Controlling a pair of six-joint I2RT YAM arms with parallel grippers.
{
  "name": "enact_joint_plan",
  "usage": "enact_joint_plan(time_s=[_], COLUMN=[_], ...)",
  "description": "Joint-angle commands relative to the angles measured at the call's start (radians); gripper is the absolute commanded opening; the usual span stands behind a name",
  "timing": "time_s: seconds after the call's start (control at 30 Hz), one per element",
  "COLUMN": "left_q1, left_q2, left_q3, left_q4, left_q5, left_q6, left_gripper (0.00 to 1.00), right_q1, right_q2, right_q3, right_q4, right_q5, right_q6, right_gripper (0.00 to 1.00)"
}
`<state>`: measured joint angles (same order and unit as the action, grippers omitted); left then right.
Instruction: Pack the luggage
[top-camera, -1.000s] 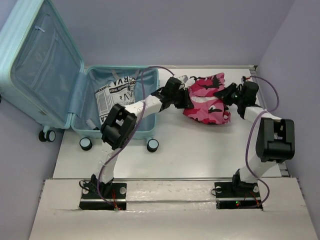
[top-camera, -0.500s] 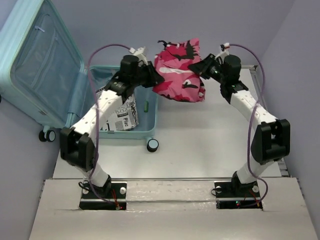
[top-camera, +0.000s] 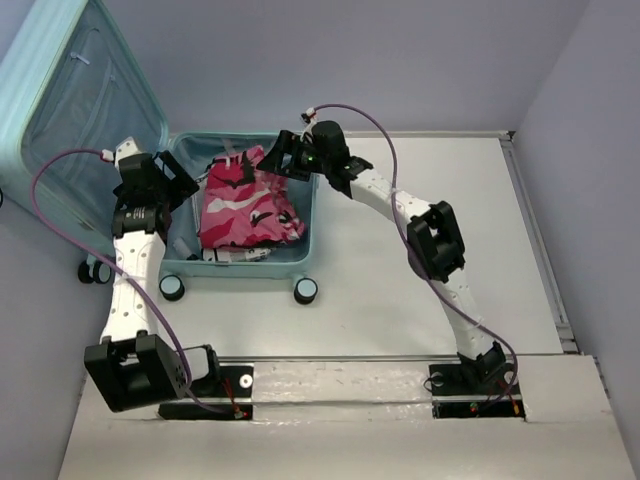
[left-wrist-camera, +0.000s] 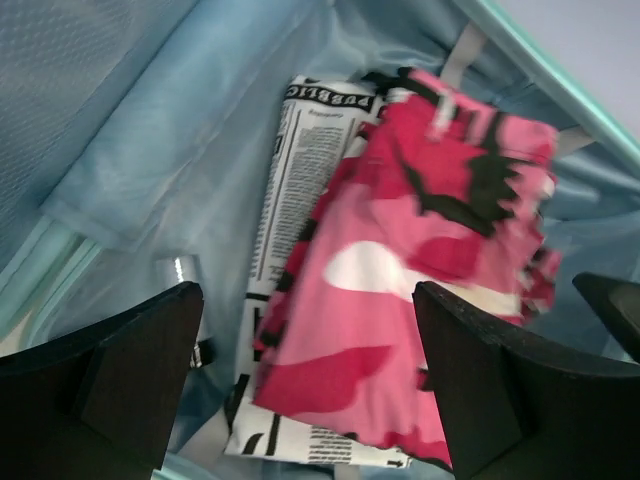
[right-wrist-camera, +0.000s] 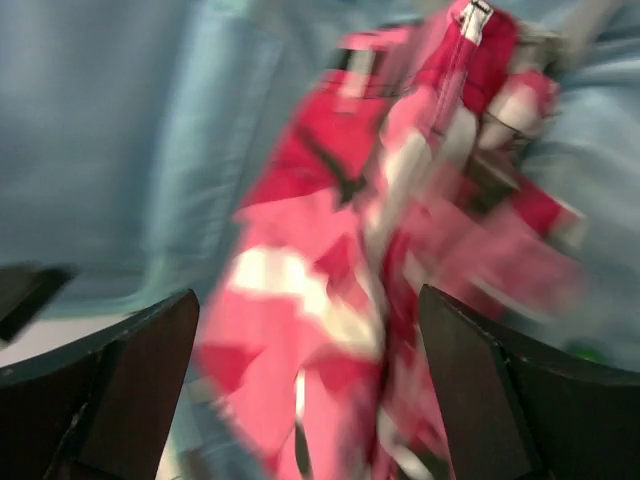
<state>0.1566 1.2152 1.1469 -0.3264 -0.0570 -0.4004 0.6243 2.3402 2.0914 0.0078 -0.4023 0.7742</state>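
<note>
The luggage (top-camera: 80, 140), a pale mint-blue hard-shell suitcase, lies open at the left with its lid leaning back. In its lower half a pink, red and white camouflage cloth (top-camera: 247, 210) rests on a newspaper-print item (top-camera: 232, 256). My left gripper (top-camera: 188, 184) hovers over the case's left edge, open and empty. In the left wrist view the cloth (left-wrist-camera: 420, 270) and the print item (left-wrist-camera: 300, 170) lie below the left gripper (left-wrist-camera: 310, 390). My right gripper (top-camera: 278, 158) is open above the case's back right corner. In its blurred wrist view the cloth (right-wrist-camera: 400, 260) lies beneath the right gripper (right-wrist-camera: 310, 385).
The suitcase's wheels (top-camera: 305, 291) stick out over the white table (top-camera: 430, 220) at its near side. A grey wall runs behind the table and a purple wall (top-camera: 600, 150) stands on the right. The right arm stretches across the table's middle.
Both grippers carried the pink cloth from the table leftwards over the suitcase. They have opened and the cloth now lies inside on the newspaper-print item.
</note>
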Motion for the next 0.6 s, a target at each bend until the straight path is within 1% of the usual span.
enact_joint_plan(time_s=[0.0, 0.1, 0.13, 0.17, 0.27, 0.3, 0.33, 0.37, 0.43, 0.47, 0.5, 0.53, 0.57], left_q1=[-0.014, -0.048, -0.081, -0.100, -0.141, -0.149, -0.149, -0.149, -0.149, -0.149, -0.149, -0.149, -0.149], left_q2=[-0.149, -0.219, -0.236, -0.252, -0.328, -0.368, -0.390, -0.408, -0.447, -0.453, -0.460, -0.465, -0.468], left_q3=[0.017, 0.066, 0.076, 0.083, 0.097, 0.097, 0.096, 0.093, 0.086, 0.083, 0.076, 0.070, 0.059], left_q4=[-0.003, -0.048, -0.059, -0.066, -0.112, -0.126, -0.155, -0.169, -0.209, -0.256, -0.298, -0.309, -0.318], left_q5=[-0.034, -0.046, -0.056, -0.069, -0.119, -0.160, -0.223, -0.269, -0.380, -0.508, -0.561, -0.654, -0.697], left_q6=[0.037, 0.035, 0.032, 0.029, 0.017, 0.018, 0.028, 0.038, 0.069, 0.098, 0.110, 0.126, 0.138], left_gripper=[0.99, 0.99, 0.99, 0.99, 0.99, 0.98, 0.95, 0.92, 0.91, 0.90, 0.90, 0.90, 0.90], right_q1=[-0.028, -0.028, -0.028, -0.028, -0.028, -0.028, -0.028, -0.028, -0.028, -0.028, -0.028, -0.028, -0.028], right_q2=[0.005, -0.044, -0.067, -0.082, -0.131, -0.171, -0.194, -0.247, -0.300, -0.324, -0.379, -0.409, -0.468], right_q3=[0.168, 0.124, 0.105, 0.093, 0.047, 0.010, -0.013, -0.075, -0.128, -0.151, -0.204, -0.238, -0.307], right_q4=[-0.267, -0.269, -0.269, -0.269, -0.264, -0.250, -0.238, -0.215, -0.171, -0.169, -0.158, -0.151, -0.132], right_q5=[0.098, 0.138, 0.148, 0.149, 0.157, 0.154, 0.146, 0.119, 0.091, 0.077, 0.073, 0.069, 0.057], right_q6=[-0.170, -0.222, -0.233, -0.243, -0.269, -0.277, -0.292, -0.297, -0.318, -0.329, -0.346, -0.357, -0.368], right_gripper=[0.99, 0.98, 0.98, 0.96, 0.94, 0.94, 0.94, 0.94, 0.94, 0.94, 0.94, 0.94, 0.94])
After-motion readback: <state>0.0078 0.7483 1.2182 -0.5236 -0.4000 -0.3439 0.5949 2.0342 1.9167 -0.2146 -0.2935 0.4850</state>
